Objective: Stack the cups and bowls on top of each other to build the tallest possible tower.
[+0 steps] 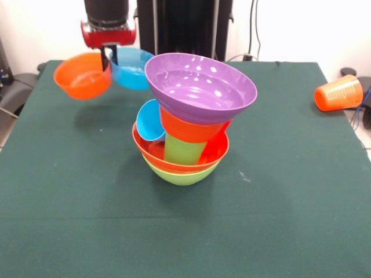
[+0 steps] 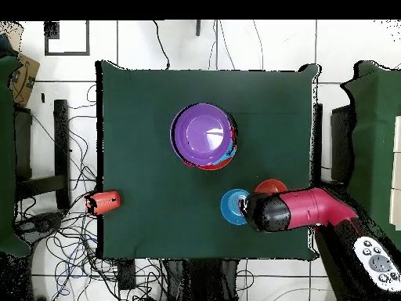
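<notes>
The tower stands mid-table: a lime green bowl at the base, an orange-red bowl nested in it, and a green cup and a light blue cup standing inside. A small orange bowl sits above them, and the purple bowl tilts on top. At the far left my gripper is shut on the rim of another small orange bowl, held above the cloth. A small blue bowl is held right beside it.
An orange cup lies on its side at the table's edge, far from the tower. The dark green table has open cloth all round the tower. My arm reaches in over one table edge.
</notes>
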### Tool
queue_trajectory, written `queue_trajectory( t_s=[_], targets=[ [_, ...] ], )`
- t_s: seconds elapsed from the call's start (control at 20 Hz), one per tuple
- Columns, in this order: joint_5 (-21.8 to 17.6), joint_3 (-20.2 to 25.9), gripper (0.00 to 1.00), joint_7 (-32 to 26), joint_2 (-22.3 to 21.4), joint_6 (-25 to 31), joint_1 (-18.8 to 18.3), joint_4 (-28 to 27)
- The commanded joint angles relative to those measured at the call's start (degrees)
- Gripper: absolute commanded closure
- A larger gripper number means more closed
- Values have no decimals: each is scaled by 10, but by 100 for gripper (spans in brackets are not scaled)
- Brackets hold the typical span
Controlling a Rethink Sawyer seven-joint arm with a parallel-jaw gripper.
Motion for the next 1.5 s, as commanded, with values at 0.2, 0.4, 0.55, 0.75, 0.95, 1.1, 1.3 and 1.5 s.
queue_trajectory(
  t_s=[0.2,0.4,0.55,0.75,0.95,1.1,1.3,1.5],
  targets=[
    [-47,18,100,-138,91,19,-18,-43],
    [-53,22,100,-153,95,22,-29,-48],
    [-54,25,100,-154,98,29,-25,-52],
    [-54,28,0,-156,96,36,-22,-48],
    [-54,28,0,-157,95,37,-21,-45],
    [-56,28,0,-153,94,34,-17,-43],
    [-54,31,0,-156,94,36,-17,-43],
    [-54,31,0,-149,85,31,-14,-39]
  ],
)
